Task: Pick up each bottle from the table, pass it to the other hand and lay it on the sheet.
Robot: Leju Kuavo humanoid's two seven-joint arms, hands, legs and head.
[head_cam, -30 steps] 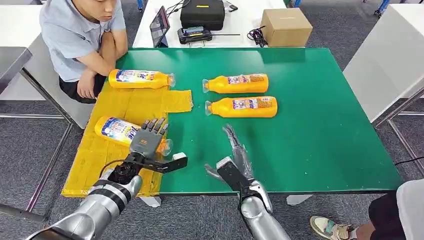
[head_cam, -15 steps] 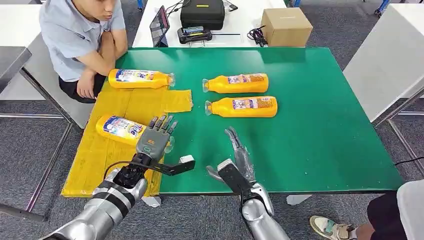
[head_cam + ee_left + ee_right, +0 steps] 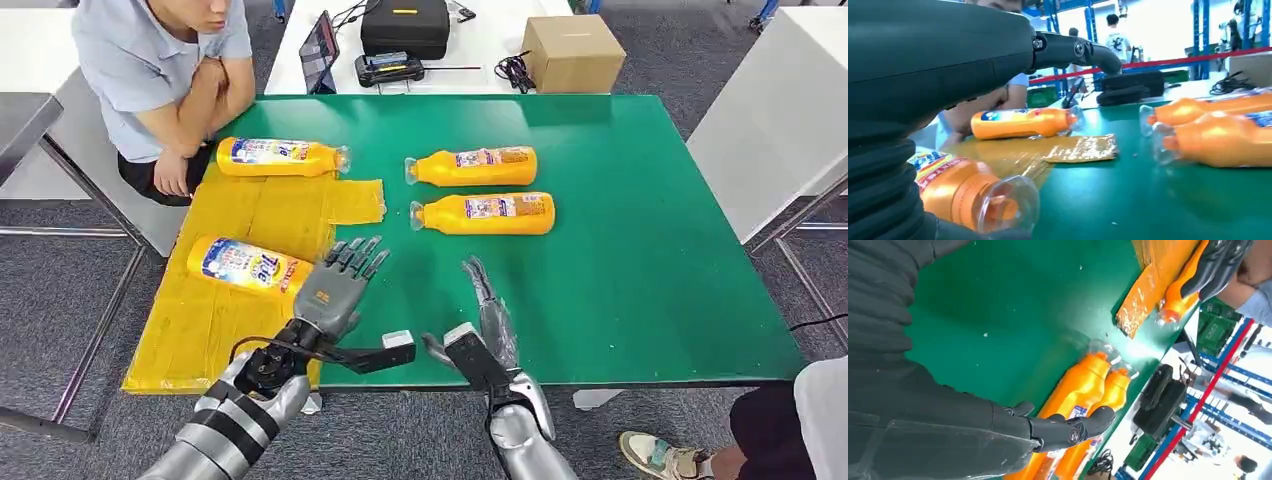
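Note:
Two orange bottles lie on the yellow sheet (image 3: pixel 262 212): one (image 3: pixel 250 268) near me and one (image 3: pixel 283 157) at the far end. My left hand (image 3: pixel 342 288) hovers open just right of the near bottle's cap, fingers spread, touching nothing. Two more orange bottles (image 3: pixel 472 167) (image 3: pixel 485 213) lie side by side on the green table (image 3: pixel 650 250), caps toward the sheet. My right hand (image 3: pixel 488 318) is open near the front edge, fingers stretched toward them. The left wrist view shows the near bottle (image 3: pixel 963 192) close by; the right wrist view shows the pair (image 3: pixel 1078 390).
A person (image 3: pixel 160 70) sits at the table's far left corner, forearm close to the far bottle. Behind the green table, a white table carries a cardboard box (image 3: pixel 572 52), a black bag (image 3: pixel 405 27) and a tablet (image 3: pixel 318 50). Someone's shoe (image 3: pixel 655 455) is at lower right.
My left hand has come off the near bottle and moved right, off the sheet's edge, leaving the bottle lying on the sheet. My right hand has shifted slightly right.

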